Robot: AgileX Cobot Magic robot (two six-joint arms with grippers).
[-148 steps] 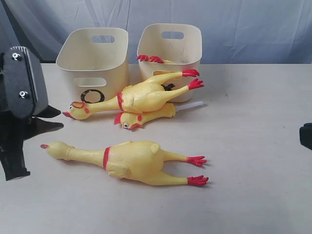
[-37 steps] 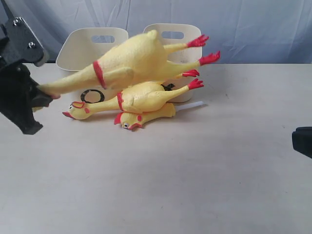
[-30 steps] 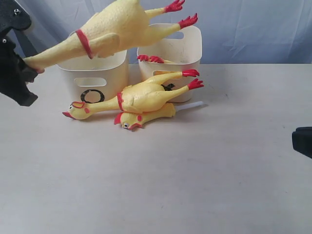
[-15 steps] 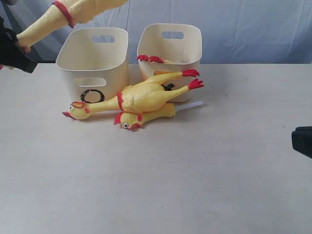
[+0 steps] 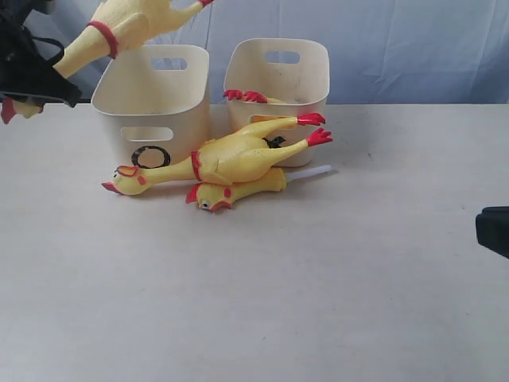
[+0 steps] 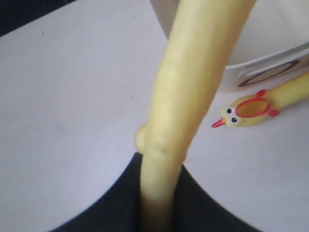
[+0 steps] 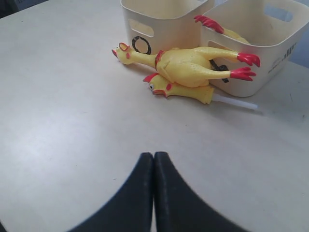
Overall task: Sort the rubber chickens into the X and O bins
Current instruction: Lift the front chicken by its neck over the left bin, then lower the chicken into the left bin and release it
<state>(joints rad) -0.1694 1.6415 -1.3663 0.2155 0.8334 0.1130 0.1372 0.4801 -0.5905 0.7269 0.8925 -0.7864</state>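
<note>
Pale matte tabletop (image 5: 334,302): carries all items listed.

Two cream plastic tubs with rounded corners and slot handles stand side by side at the rear. The tub marked with a black O (image 5: 179,119) is on the left in the exterior view. The second tub (image 5: 314,79) is on the right, its mark mostly hidden.

Long yellow rubber chicken with red neck band (image 5: 127,20): airborne, tilted, body up-left of the O tub's rim.

Left gripper (image 5: 36,83): clamped on this chicken's neck just behind the head.

Second long yellow chicken (image 5: 231,155): lying before both tubs, head towards the O.

Shorter yellow chicken (image 5: 238,191): touching its near side.

Fourth chicken: only red feet (image 5: 246,96) show, on the right tub's rim.

Right gripper (image 7: 153,193): fingers pressed together, holding nothing, above bare table.

Thin white tube (image 5: 308,175): beside the shorter chicken.
</note>
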